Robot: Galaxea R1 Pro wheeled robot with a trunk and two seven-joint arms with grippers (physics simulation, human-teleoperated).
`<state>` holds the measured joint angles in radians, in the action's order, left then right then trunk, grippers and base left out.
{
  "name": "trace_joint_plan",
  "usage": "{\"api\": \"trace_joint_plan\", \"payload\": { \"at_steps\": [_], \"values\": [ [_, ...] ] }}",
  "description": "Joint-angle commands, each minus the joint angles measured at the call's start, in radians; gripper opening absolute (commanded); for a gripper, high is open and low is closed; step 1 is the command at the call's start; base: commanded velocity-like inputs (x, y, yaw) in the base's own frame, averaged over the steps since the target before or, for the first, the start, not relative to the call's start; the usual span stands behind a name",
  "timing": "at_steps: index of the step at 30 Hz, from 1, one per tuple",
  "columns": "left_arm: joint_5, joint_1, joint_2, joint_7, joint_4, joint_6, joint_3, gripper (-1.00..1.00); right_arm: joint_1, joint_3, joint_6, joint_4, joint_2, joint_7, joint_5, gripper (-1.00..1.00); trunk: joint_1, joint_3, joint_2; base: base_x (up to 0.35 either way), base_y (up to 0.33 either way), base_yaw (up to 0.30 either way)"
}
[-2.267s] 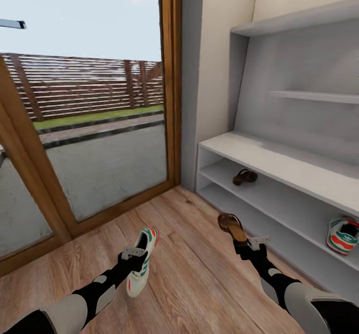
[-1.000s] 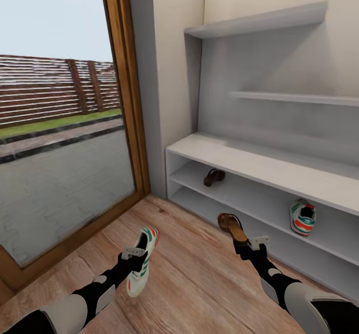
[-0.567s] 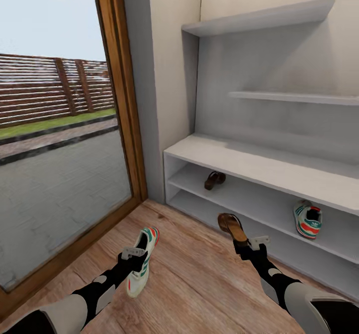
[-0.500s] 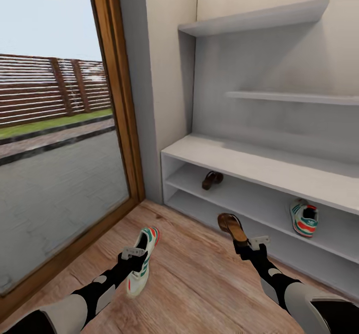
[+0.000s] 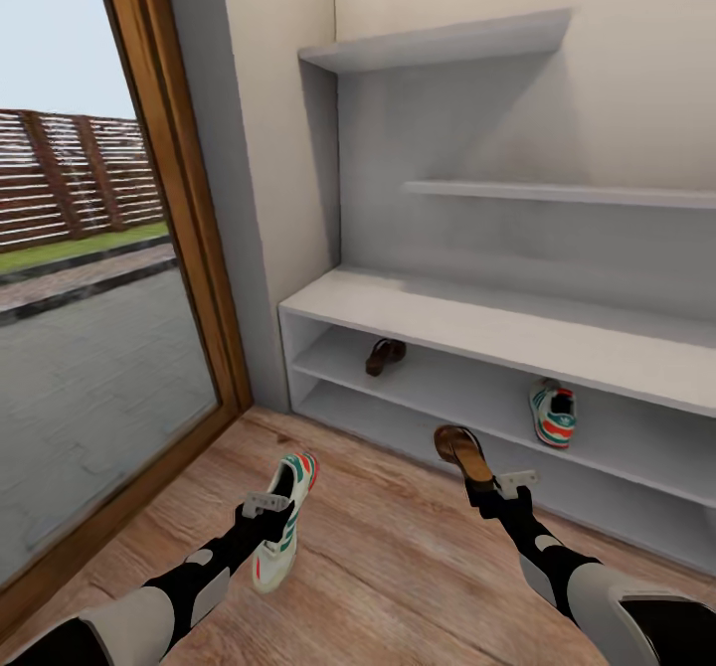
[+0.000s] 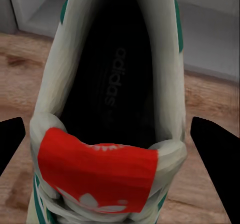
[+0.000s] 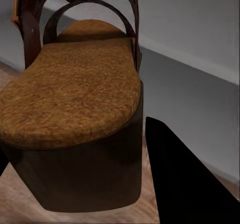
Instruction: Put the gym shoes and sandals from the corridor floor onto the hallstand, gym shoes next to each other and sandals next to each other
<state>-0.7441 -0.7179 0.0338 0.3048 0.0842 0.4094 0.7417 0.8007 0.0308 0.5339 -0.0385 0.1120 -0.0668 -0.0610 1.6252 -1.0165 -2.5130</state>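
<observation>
Left gripper is clamped on a gym shoe, held off the corridor floor, toe pointing back toward the robot; in the left wrist view the dark fingers sit either side of the shoe's tongue, though actual contact is out of frame. Right gripper has the heel end of a sandal, carried just in front of the hallstand; right wrist view shows one finger tight against the sandal's heel block, the other finger cut off at the edge. The second sandal sits on the middle shelf toward its left end, the second gym shoe on the same shelf further right, well apart from it. Step in hand looks like approach and placement. To do it well: right arm takes its sandal to just beside the shelved one, left arm puts its shoe next to the shelved sneaker. That crosses the arms, so go one at a time or reposition the base. Come in low under the top board and set the sole flat before letting go. Hard to judge: shelf depth, and clearance under the top board.
</observation>
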Motion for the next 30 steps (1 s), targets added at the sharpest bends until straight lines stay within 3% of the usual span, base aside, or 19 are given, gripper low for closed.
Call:
{"api": "trace_joint_plan", "payload": {
  "at_steps": [1, 30],
  "values": [
    [0.000, 0.000, 0.000, -0.001, 0.000, 0.000, -0.001, -1.00, 0.000, -0.001, 0.000, 0.000, 0.000, -0.002, 0.003, -1.00, 0.000, 0.000, 0.000, 0.000, 0.000, -0.278],
    [0.000, 0.000, 0.000, 0.000, 0.000, 0.000, -0.001, -1.00, 0.000, -0.002, 0.000, 0.000, 0.000, -0.001, 0.003, -1.00, 0.000, -0.022, 0.000, 0.000, 0.000, -0.233]
  ]
}}
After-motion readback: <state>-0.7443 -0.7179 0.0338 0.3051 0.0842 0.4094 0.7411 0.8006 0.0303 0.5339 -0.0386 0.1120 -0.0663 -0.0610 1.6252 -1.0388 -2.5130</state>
